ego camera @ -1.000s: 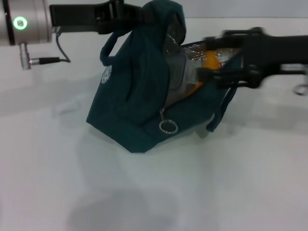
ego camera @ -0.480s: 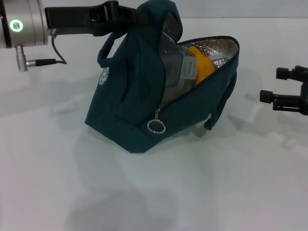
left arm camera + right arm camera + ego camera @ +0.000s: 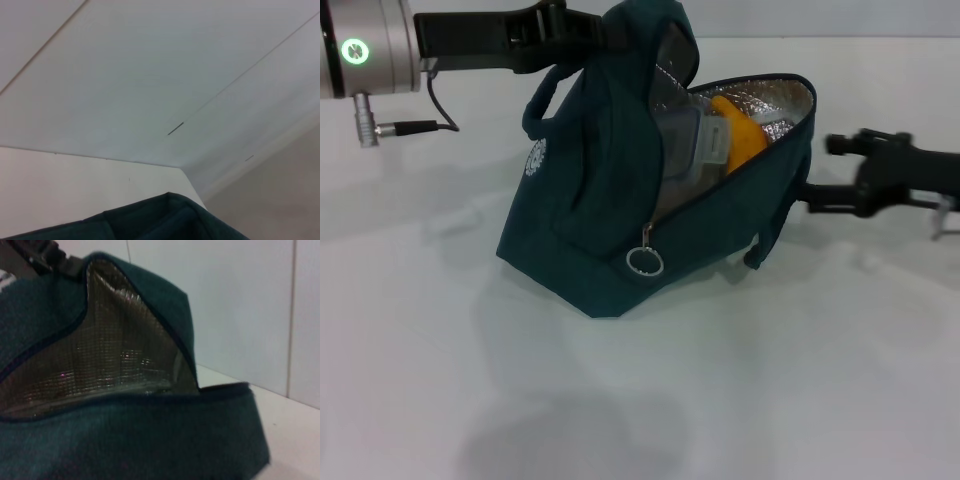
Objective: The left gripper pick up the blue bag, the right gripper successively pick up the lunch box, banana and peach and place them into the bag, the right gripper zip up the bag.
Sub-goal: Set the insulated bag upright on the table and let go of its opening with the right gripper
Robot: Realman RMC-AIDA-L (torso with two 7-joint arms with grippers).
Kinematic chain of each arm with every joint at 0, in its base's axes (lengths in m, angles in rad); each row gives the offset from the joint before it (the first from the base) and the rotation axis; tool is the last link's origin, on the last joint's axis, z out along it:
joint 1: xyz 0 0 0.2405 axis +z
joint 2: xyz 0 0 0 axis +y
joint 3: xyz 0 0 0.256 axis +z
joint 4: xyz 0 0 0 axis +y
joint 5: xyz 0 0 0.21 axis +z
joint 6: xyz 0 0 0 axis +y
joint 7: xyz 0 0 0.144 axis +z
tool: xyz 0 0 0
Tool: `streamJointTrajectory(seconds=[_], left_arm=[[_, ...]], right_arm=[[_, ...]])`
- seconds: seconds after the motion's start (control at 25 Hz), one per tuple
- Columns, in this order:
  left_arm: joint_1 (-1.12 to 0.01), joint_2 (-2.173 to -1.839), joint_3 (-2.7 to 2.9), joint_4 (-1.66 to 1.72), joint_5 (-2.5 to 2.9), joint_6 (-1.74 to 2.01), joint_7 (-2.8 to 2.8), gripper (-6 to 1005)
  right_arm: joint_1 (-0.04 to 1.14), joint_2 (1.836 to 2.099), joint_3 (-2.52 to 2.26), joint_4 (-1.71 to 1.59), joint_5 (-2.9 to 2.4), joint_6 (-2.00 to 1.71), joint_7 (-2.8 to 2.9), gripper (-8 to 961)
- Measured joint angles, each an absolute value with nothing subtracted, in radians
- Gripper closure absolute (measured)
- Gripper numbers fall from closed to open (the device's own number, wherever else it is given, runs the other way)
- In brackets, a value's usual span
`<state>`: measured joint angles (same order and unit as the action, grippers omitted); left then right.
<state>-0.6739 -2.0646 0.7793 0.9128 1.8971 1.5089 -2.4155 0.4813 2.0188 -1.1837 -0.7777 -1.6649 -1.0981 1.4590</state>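
Left gripper (image 3: 582, 32) pinching soft dark teal-blue fabric bag (image 3: 590, 220) by its upper side; floppy, best gripped at fabric edge.

Head view: from above, looking forward and down across the white worktop (image 3: 650, 400), blue bag (image 3: 590, 220) mid-frame at moderate range. Left wrist view: tilted up at pale wall panels, only a bag edge (image 3: 165, 220) low in frame. Right wrist view: pressed close to the bag's foil-lined opening (image 3: 110, 360). Shared by all three: the bag.
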Motion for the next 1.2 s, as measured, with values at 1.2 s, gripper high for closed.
streamJointTrajectory(seconds=[1.2], left_arm=[[-0.566, -2.064, 0.783, 0.76, 1.84, 1.638, -2.331, 949]], right_arm=[[0.247, 2.014, -1.377, -1.0, -0.926, -1.086, 0.942, 109]])
